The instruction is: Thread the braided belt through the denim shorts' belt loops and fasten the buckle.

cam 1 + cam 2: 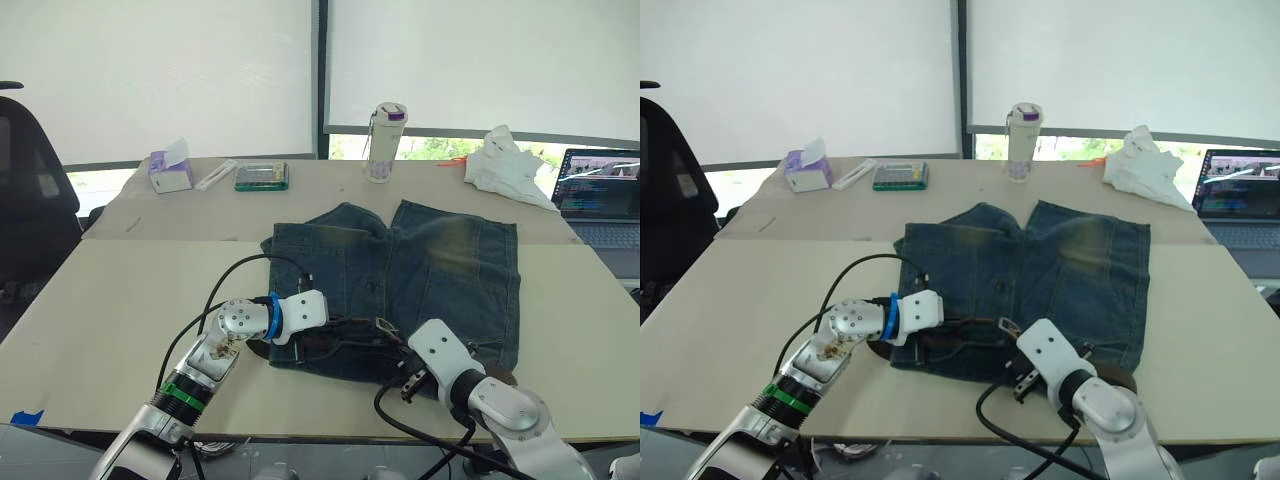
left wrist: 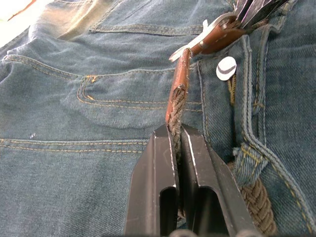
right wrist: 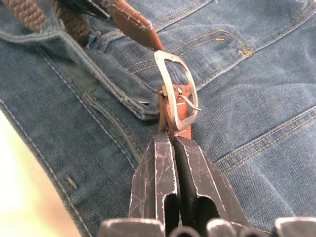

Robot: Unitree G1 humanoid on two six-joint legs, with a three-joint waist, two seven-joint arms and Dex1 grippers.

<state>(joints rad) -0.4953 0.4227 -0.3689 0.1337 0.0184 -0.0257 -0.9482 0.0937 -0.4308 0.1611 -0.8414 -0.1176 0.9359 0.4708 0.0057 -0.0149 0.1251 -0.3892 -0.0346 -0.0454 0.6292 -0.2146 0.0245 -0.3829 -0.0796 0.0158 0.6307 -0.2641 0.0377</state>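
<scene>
A pale table [image 1: 100,300] sits before white blinds [image 1: 160,70]; tissue box [image 1: 170,170], bottle [image 1: 385,140] and laptop [image 1: 600,195] line the far edge, no writing legible. On the denim shorts [image 1: 440,270], left gripper [image 2: 178,136] pinches the braided belt [image 2: 177,96]; right gripper [image 3: 173,140] clamps the strap at the buckle [image 3: 175,89].

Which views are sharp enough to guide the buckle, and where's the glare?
Right wrist view: buckle crisp with small glints, table edge washed out pale. Left wrist view: belt sharp at the fingers, blown-out patch at one corner. Eye views: bright blinds behind, shorts evenly lit, buckle small.
</scene>
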